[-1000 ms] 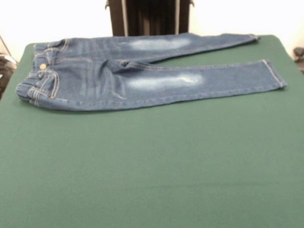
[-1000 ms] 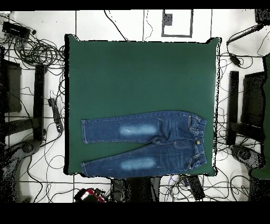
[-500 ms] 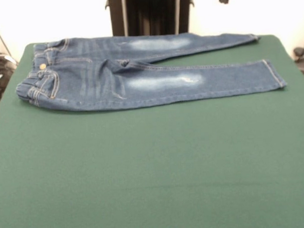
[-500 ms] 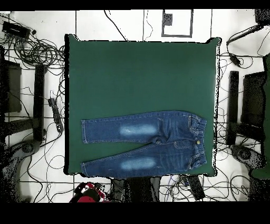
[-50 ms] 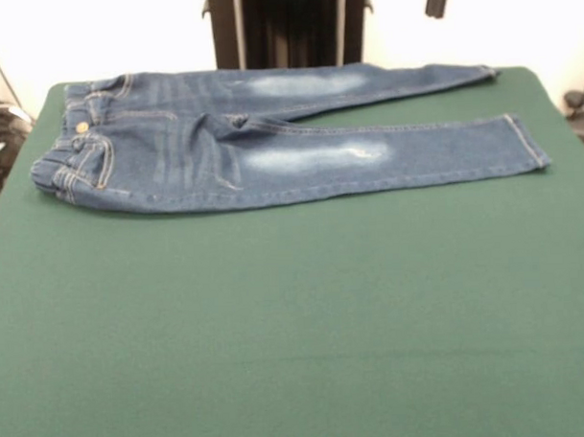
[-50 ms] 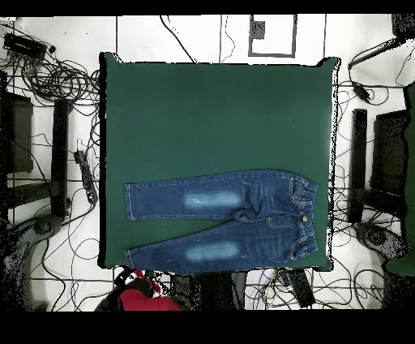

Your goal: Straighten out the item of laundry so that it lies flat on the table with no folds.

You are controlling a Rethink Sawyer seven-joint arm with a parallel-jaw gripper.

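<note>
Jeans: blue denim jeans (image 5: 270, 147) lie in the upper part of the front frame, and in the lower half of the overhead frame (image 6: 223, 219).
Lay: front side up, spread out on the worktop; waistband at the left in the front frame, at the right in the overhead frame.
Legs: both stretched out long and parted in a narrow V, with a wedge of green showing between them; cuffs toward the right edge of the front frame.
Far leg: in the front frame it runs along the worktop's upper edge; in the overhead frame it slants down to the lower left corner of the green top.
Details: a pale faded patch on each thigh, a brass button (image 5: 82, 127) near the waistband, a gathered waistband, slight creasing about the crotch and hip.
Worktop: dark green top (image 5: 296, 324), slightly wider than the jeans; the lower half of the front frame is bare green.
Tool: a small dark tip (image 5: 437, 0) shows at the top edge of the front frame, right of centre, above and clear of the jeans; I cannot tell whether it is spread or pressed together.
Arm: red and black part (image 6: 142, 296) at the bottom edge of the overhead frame, left of centre, just below the worktop's edge.
Surroundings: cables on the pale floor around the worktop in the overhead frame.
</note>
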